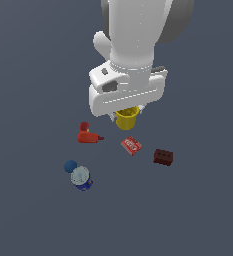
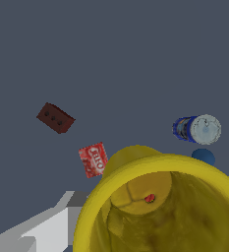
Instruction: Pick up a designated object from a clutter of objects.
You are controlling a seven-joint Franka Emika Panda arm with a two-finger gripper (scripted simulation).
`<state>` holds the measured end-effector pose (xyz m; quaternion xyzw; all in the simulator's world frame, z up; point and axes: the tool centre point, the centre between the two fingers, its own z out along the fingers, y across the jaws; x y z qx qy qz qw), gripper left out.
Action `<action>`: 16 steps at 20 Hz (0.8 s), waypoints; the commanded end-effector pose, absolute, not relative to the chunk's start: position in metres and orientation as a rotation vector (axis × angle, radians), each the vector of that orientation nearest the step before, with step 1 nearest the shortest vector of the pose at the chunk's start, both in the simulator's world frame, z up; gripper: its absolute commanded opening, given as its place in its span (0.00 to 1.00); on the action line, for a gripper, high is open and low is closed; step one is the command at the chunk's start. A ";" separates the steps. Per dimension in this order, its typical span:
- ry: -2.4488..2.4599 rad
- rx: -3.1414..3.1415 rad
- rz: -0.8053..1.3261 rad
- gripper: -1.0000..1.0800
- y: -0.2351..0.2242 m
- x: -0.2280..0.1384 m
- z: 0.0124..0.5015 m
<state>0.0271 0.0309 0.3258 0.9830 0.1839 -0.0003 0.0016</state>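
The yellow cup (image 1: 127,119) hangs right under my white hand, and its upper part is only partly hidden by the hand. My gripper (image 1: 126,113) is shut on the cup. In the wrist view the cup's rim and inside (image 2: 185,216) fill the frame close to the camera. One grey-white finger (image 2: 52,229) lies against the cup's outer wall, and the other finger is hidden. The cup is off the floor. The other clutter lies around it on the flat grey floor.
A red-orange drill-like toy (image 1: 88,135) lies to the exterior view's left of the cup. A red flat box (image 1: 131,145) (image 2: 93,159) and a dark brown block (image 1: 163,157) (image 2: 55,117) lie in front. A blue ball (image 1: 70,166) (image 2: 203,156) lies near a blue can (image 1: 81,178) (image 2: 196,129).
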 end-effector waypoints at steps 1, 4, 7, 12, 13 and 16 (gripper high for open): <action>0.577 3.086 -0.001 0.00 0.050 0.029 0.351; 0.577 3.086 -0.001 0.00 0.068 0.032 0.375; 0.577 3.087 0.000 0.00 0.083 0.035 0.394; 0.578 3.087 0.000 0.00 0.100 0.039 0.417; 0.578 3.088 0.000 0.00 0.103 0.040 0.420; 0.578 3.088 0.000 0.00 0.108 0.041 0.427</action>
